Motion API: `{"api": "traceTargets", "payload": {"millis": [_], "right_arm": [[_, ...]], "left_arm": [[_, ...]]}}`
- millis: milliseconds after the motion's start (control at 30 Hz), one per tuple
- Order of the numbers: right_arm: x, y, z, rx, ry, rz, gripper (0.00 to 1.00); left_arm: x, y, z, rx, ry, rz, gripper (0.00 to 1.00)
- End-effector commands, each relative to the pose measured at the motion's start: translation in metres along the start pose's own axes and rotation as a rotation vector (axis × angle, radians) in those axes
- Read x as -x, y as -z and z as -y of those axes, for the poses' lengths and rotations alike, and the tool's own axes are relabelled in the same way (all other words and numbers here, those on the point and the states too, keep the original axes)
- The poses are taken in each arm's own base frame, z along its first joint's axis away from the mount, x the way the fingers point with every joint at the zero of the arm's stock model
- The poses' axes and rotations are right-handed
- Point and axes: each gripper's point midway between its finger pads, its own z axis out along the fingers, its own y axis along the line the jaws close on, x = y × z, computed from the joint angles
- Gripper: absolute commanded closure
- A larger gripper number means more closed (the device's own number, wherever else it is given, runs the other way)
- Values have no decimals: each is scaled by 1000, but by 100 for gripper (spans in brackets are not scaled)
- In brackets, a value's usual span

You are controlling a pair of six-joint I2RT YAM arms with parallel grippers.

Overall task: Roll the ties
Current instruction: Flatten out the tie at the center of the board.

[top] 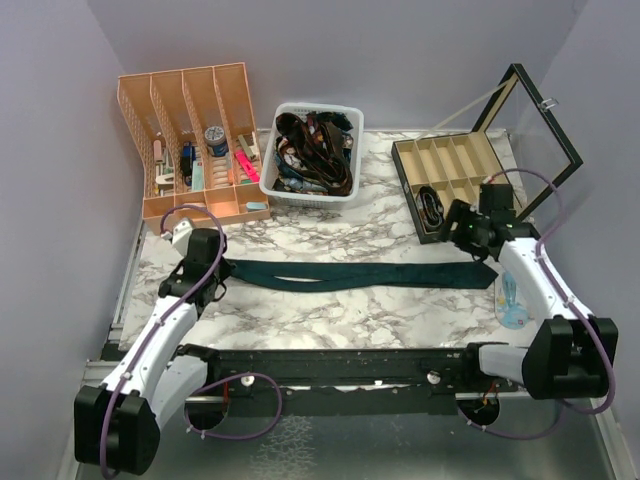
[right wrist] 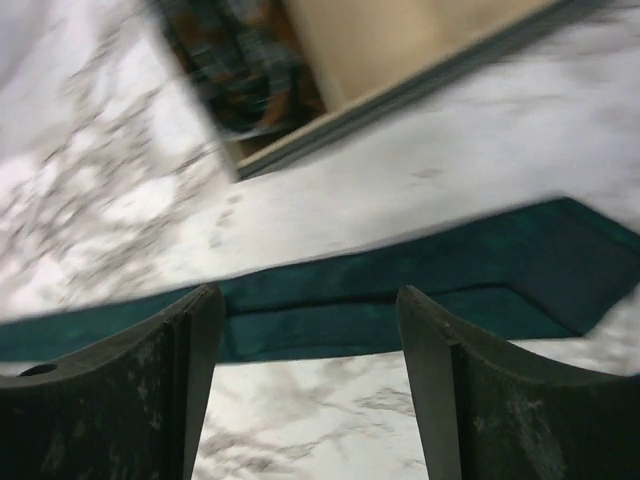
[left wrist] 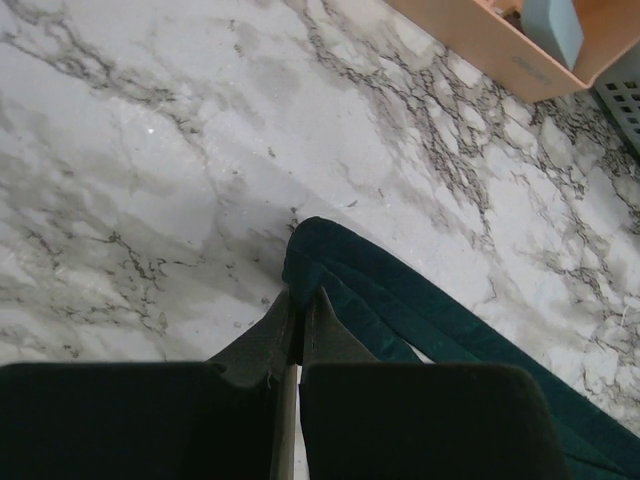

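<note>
1. The dark teal necktie (top: 350, 273) lies flat on the marble tabletop (top: 400, 315), on the arms' side of the white basket (top: 300, 192). It runs from the basket's near-left to well past its near-right.
2. It appears doubled lengthwise, with the fold at the end left of the basket and the wide pointed tip (right wrist: 575, 262) at the far right end.
3. The left gripper (left wrist: 298, 300), near-left of the basket, is closed tight on the fold with cloth pinched between its fingers. I judge this to be the anchor or starting end for the roll.
4. The right gripper (right wrist: 308, 300), near-right of the basket, stands wide open above the wide end and holds nothing. Its view is blurred, so I cannot tell whether it touches the cloth.
5. To roll well, start at the pinched fold. Turn it over onto the strip and make the first turn tight, since a loose core probably unwinds.
6. Use the free right gripper to press or tension the strip so both layers stay aligned and edges do not skew.
7. Roll straight along the strip towards the tip.
8. The divided wooden box (top: 470, 155), right of the basket, seems the likely destination. One compartment holds a dark bundle (top: 432, 205).
</note>
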Motion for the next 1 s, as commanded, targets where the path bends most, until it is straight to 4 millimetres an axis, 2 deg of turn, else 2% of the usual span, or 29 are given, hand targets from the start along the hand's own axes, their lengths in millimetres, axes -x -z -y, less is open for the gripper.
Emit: {"api": "traceTargets", "payload": {"millis": [0, 33, 67, 100, 133, 167, 233, 300, 433, 500, 633, 733, 867, 967], "right_arm": [[-32, 3, -106, 371, 224, -109, 26], [-43, 1, -125, 375, 311, -110, 26], [-57, 0, -147, 399, 387, -117, 26], [-69, 0, -165, 426, 421, -135, 26], [-77, -3, -178, 453, 418, -154, 26], [-86, -4, -190, 494, 409, -174, 26], [-99, 1, -218, 607, 420, -180, 28], [-113, 7, -248, 706, 494, -142, 29], [-161, 12, -290, 839, 817, -25, 29], [-173, 11, -301, 932, 958, 66, 29], [-190, 7, -314, 1125, 1161, 219, 30], [-204, 1, -325, 1207, 1275, 229, 31], [-219, -15, -330, 1267, 1379, 226, 33], [-231, -14, -333, 1346, 1409, 223, 34]], "left_arm": [[-3, -1, -34, 137, 96, 54, 100], [-3, -3, -36, 143, 95, 58, 100], [-3, -4, -36, 143, 87, 62, 95], [-1, -7, -37, 145, 77, 71, 81], [-2, -10, -40, 157, 70, 74, 53], [0, -12, -39, 160, 66, 77, 41], [4, -14, -35, 143, 39, 77, 36], [11, -12, -29, 124, 39, 90, 19], [30, -5, -28, 140, 58, 132, 17], [35, -8, -30, 154, 52, 138, 16], [25, -27, -45, 217, 64, 47, 17], [21, -36, -54, 228, 108, -6, 18], [30, -35, -38, 121, 151, 14, 18], [41, -27, -29, 69, 157, 54, 17]]}}
